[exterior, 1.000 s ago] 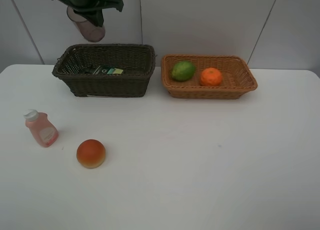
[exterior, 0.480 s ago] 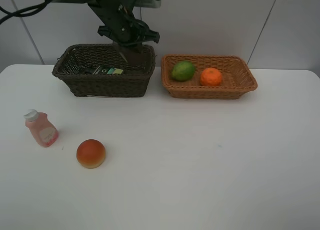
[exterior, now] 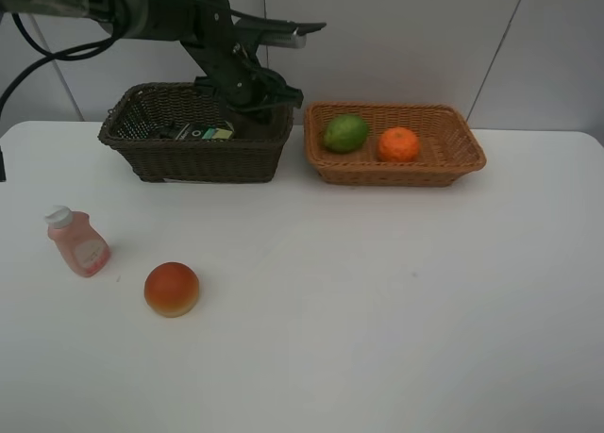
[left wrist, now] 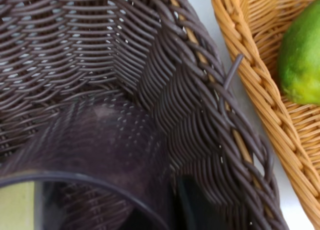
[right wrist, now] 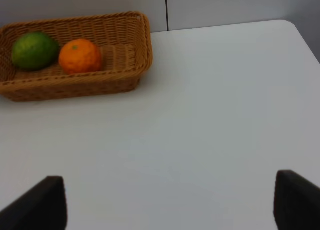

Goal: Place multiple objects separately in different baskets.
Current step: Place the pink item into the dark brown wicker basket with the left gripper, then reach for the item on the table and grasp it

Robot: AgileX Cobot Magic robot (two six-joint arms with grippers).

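1. Where the left arm reaches down into the dark brown basket, the translucent purple cup is found inside it, at the end nearest the light tan basket.
2. The left gripper is clenched on the purple cup; the dark weave is seen through the cup's wall in the left wrist view. Whether the cup rests on the basket floor cannot be told.
3. The dark pump bottle is noted lying in the same basket, near its middle, label up.
4. The two baskets are set side by side at the far edge of the white table, close but apart.
5. In the light tan basket the green lime and the orange tangerine are recorded just beside each other, the lime toward the dark basket.
6. On the bare table, well apart from the baskets, the pink white-capped bottle is seen tilted, with the red-orange round fruit near it.
7. The right gripper is held above the table with fingers spread wide and nothing between them.
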